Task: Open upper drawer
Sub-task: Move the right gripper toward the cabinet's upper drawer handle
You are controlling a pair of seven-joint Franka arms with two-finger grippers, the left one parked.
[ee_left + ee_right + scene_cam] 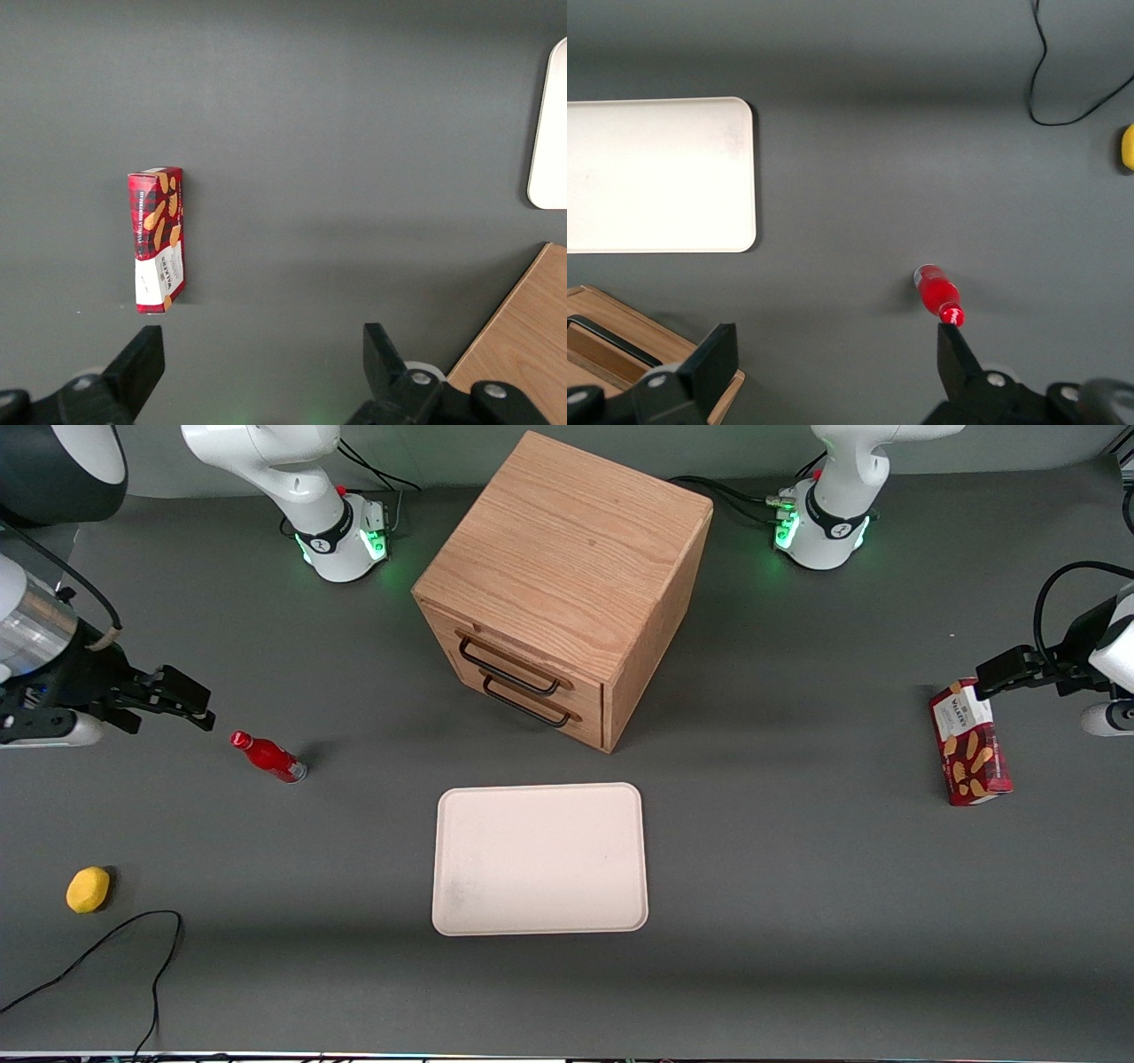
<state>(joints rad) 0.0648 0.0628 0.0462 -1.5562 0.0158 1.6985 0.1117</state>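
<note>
My claw point(190, 701) hangs wide open and empty at the working arm's end of the counter point(797, 868), well apart from the wooden cabinet point(567, 584). The upper drawer point(512, 657) is shut, its black handle point(507, 666) just above the lower drawer's handle point(527, 701). The red bottle point(268, 756) lies at about four o'clock from my claw, so a low sweep may knock it. I judge the bigger risk is hooking the wrong handle, since the two sit close.
</note>
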